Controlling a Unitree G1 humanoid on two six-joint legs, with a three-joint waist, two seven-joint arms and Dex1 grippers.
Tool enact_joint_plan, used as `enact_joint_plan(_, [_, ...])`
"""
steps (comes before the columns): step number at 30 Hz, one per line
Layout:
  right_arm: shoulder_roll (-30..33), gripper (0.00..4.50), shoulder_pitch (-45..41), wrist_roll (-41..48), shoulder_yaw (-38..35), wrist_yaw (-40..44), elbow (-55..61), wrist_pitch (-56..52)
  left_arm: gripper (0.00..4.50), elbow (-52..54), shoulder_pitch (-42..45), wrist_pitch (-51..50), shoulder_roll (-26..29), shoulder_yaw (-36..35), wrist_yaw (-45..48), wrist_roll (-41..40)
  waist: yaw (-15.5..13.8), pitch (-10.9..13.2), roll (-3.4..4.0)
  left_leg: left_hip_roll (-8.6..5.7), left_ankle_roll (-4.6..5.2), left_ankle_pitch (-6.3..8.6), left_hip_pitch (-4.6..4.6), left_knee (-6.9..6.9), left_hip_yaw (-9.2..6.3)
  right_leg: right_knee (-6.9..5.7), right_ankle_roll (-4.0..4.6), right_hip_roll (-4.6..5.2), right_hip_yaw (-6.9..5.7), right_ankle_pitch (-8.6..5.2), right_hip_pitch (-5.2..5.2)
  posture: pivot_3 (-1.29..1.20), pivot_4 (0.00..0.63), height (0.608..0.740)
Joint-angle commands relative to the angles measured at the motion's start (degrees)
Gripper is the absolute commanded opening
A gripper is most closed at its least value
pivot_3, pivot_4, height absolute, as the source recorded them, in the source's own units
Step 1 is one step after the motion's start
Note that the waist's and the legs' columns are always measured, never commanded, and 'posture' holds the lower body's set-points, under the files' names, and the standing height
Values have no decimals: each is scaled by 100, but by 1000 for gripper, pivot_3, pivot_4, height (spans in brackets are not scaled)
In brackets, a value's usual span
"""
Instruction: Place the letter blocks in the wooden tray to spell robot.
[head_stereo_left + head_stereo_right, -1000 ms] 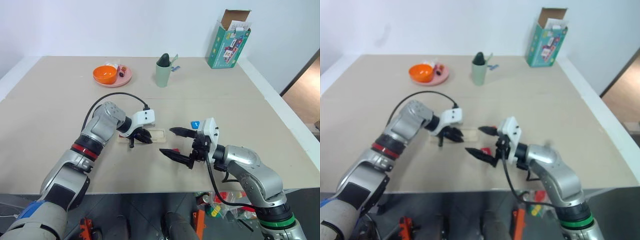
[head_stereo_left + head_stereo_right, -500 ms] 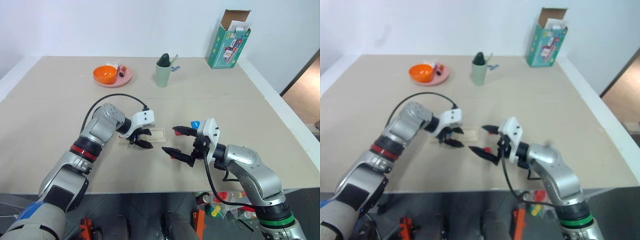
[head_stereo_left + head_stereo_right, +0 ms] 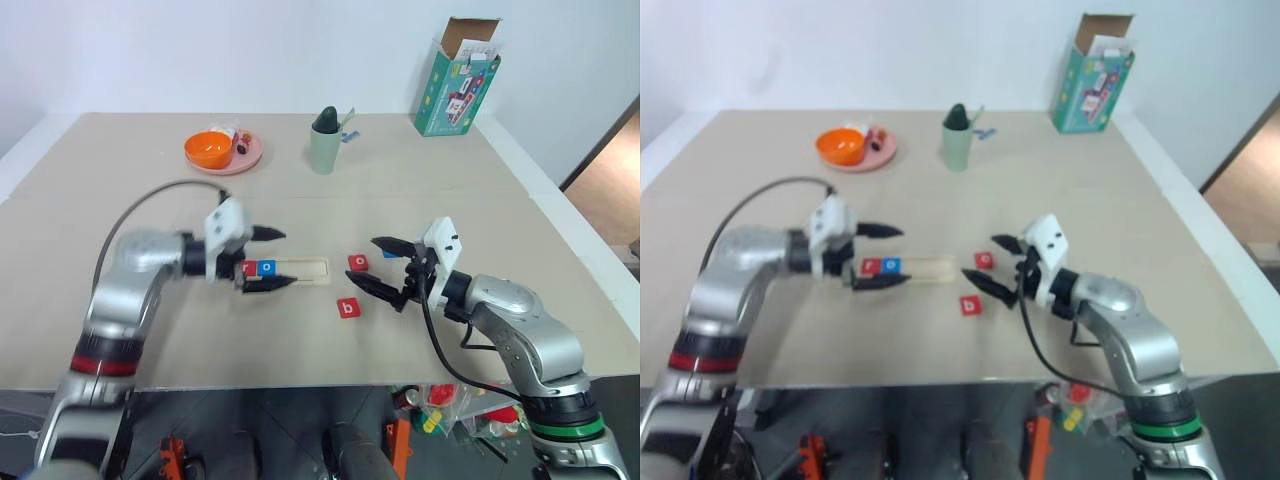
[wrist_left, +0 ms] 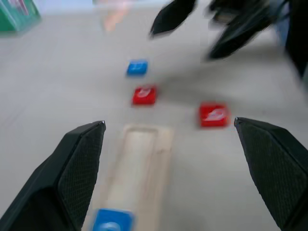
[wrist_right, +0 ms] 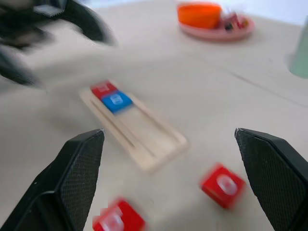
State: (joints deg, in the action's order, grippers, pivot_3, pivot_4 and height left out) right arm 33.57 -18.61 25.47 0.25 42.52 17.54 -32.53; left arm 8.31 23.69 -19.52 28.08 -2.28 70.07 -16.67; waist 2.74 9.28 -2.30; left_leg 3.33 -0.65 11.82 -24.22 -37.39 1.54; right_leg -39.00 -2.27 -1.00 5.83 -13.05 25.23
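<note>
The wooden tray lies mid-table, with a red letter block and a blue one side by side at its left end. My left gripper hovers open over that end, holding nothing. Right of the tray, two red blocks lie loose, one near the tray's end and one closer to me. A loose blue block lies beyond them. My right gripper is open and empty, its fingers up by the farther red block.
A pink plate with an orange bowl sits at the back left. A green cup stands at the back centre and a teal box at the back right. The table's front edge runs just below both arms.
My left gripper has opened and drawn back to the left and up from the tray; the red and blue blocks now show in it. The right gripper shifted a little to the right.
</note>
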Motion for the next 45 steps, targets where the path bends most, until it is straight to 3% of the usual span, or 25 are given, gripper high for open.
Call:
enact_joint_plan(1, [163, 4500, 183, 104, 169, 390, 347, 36, 4442, 866, -737, 417, 7, -361, -337, -343, -5, -1, 1, 0, 0, 0, 0, 0, -3, 0, 1, 0, -4, 0, -1, 0, 150, 740])
enact_joint_plan(7, [355, 4500, -244, 169, 396, 1064, -63, -1, 4442, 1531, -1967, 792, 0, -169, -736, -392, 16, 2, 0, -13, -3, -3, 20, -13, 9, 1, 30, 12, 12, -15, -18, 0, 150, 740])
enact_joint_plan(17, [456, 4500, -1304, -748, 1272, 2867, -2237, 1708, 4442, 1265, -2350, 1228, 263, -30, -953, -342, 20, 11, -7, -37, 3, -8, 72, -9, 13, 6, 30, 21, 35, -13, -44, 0, 150, 740])
enact_joint_plan(26, [34, 4500, -1684, -1200, 1397, 3456, -3785, 2830, 4442, 1445, -2587, 1395, 297, 140, -1297, -205, 17, 12, -8, -38, -4, 3, 69, 36, 22, 7, 26, 20, 43, -25, -29, 0, 150, 740])
enact_joint_plan(36, [-280, 1330, -1690, -1393, 1438, 3701, -4295, 3208, 4500, 1565, -2697, 1334, 360, 147, -1675, -243, 18, 12, -7, -37, -4, 3, 89, 74, 15, 6, 36, 12, 43, -36, -30, 0, 150, 740])
enact_joint_plan(41, [-357, 1206, -1625, -1328, 1341, 3618, -4154, 3215, 4500, 1577, -2748, 1330, 374, 117, -1802, -262, 18, 12, -7, -37, -4, 3, 90, 74, 16, 6, 38, 13, 43, -37, -32, 0, 150, 740])
enact_joint_plan(45, [-617, 1206, -1935, -939, 1184, 3365, -3546, 2374, 4500, 1465, -2898, 1404, 289, -124, -2166, -222, 38, 14, -5, -36, -4, 2, 91, 74, 16, 5, 40, 12, 44, -37, -29, 0, 150, 740])
